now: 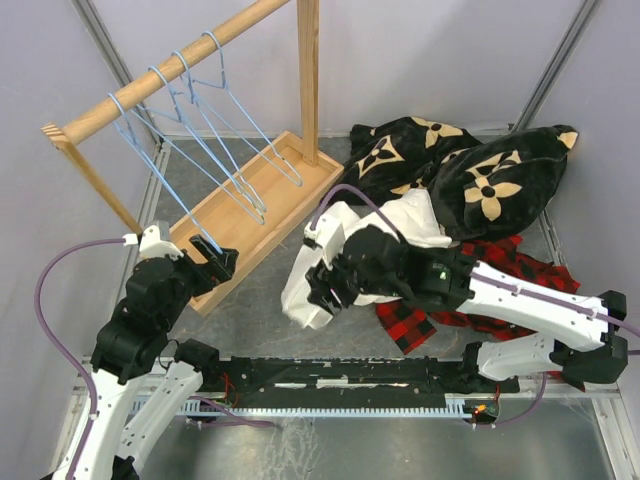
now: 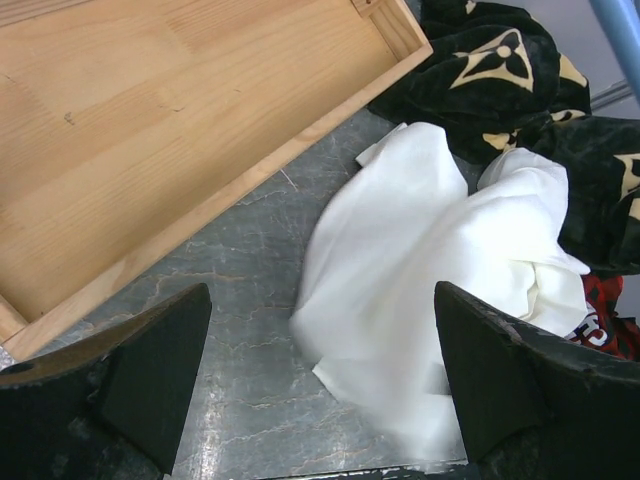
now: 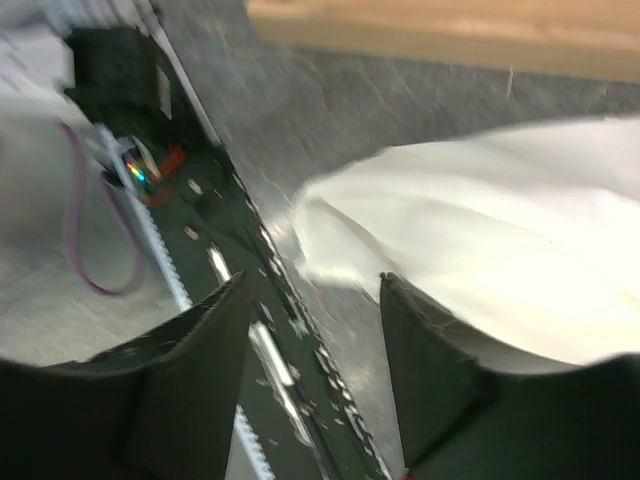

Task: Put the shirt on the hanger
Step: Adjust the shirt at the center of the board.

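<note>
The shirt (image 1: 298, 295) lies crumpled on the worktop (image 1: 255, 310), just off the long side of the rack's wooden base (image 1: 230, 235) that faces the right arm. One white fold spreads towards the arms. The rest runs away from the base to a black blanket (image 1: 490, 180) with tan flowers, and part of it lies against the blanket's edge. A red-and-black plaid garment (image 1: 500, 265) lies beyond the shirt, farther from the base and touching the blanket.

The right claw (image 1: 322, 285) hangs over the shirt's near fold, beside the base. In its own blurred view the claw (image 3: 312, 300) stands apart with nothing between the fingers (image 3: 430, 370). One finger is over the black rail at the worktop's edge and the other is at the shirt's (image 3: 500, 230) edge. Whether that finger touches the cloth cannot be told.

The left claw (image 1: 222, 262) sits over the base's near end. In its wrist view the left claw (image 2: 322, 320) is wide apart and holds nothing. That view looks past the base (image 2: 170, 130) and the worktop (image 2: 230, 260) to the shirt (image 2: 420, 270), with the blanket (image 2: 480, 70) and a bit of plaid (image 2: 610, 320) behind it.

Four light-blue wire hangers (image 1: 165, 175) hang in a row from the rail (image 1: 180, 65) above the base. The low corner of the left-end hanger comes down right at the left claw.
</note>
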Motion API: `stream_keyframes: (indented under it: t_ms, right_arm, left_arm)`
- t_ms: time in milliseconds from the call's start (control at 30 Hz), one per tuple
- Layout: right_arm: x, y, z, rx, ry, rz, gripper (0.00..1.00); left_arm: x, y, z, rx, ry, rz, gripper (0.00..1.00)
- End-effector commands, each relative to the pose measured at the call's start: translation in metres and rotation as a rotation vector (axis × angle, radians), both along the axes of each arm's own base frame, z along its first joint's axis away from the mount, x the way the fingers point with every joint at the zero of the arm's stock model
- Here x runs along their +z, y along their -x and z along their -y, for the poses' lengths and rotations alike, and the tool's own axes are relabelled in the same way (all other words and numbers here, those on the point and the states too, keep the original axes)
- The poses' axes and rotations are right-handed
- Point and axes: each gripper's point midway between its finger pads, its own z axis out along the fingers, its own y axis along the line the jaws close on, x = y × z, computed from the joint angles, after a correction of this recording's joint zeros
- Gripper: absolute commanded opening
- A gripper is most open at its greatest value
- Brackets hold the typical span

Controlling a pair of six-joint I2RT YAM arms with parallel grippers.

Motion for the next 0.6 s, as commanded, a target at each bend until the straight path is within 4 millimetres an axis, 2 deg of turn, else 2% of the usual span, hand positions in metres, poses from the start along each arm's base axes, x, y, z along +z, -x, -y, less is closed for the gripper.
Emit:
stream_keyframes:
  t_ms: [0, 33, 100, 233, 333, 433, 567]
  right_arm:
    - [-0.017, -0.014, 0.036, -0.217, 0.008, 0.043, 0.75]
    - [-0.022, -0.02, 0.05, -0.286, 0.027, 0.057, 0.81]
    - [-0.026, -0.033, 0.079, -0.405, 0.077, 0.099, 0.85]
    - [-0.028, -0.06, 0.13, -0.605, 0.19, 0.148, 0.87]
    - [-0.034, -0.085, 0.161, -0.716, 0.257, 0.116, 0.87]
    - [-0.04, -0.112, 0.179, -0.783, 0.282, 0.063, 0.87]
    - [-0.058, -0.146, 0.183, -0.81, 0.324, -0.019, 0.89]
  left_arm:
    - [0.007, -0.006, 0.003, -0.017, -0.013, 0.024, 0.98]
    - [0.006, -0.007, 0.004, -0.019, -0.013, 0.021, 0.98]
    - [0.004, -0.008, 0.005, -0.021, -0.012, 0.019, 0.98]
    - [0.003, -0.009, 0.006, -0.02, -0.009, 0.016, 0.97]
    - [0.004, -0.009, 0.004, -0.017, -0.015, 0.017, 0.97]
    - [0.006, -0.008, 0.002, -0.012, -0.022, 0.021, 0.97]
    - [0.007, -0.006, 0.003, -0.021, -0.025, 0.02, 0.97]
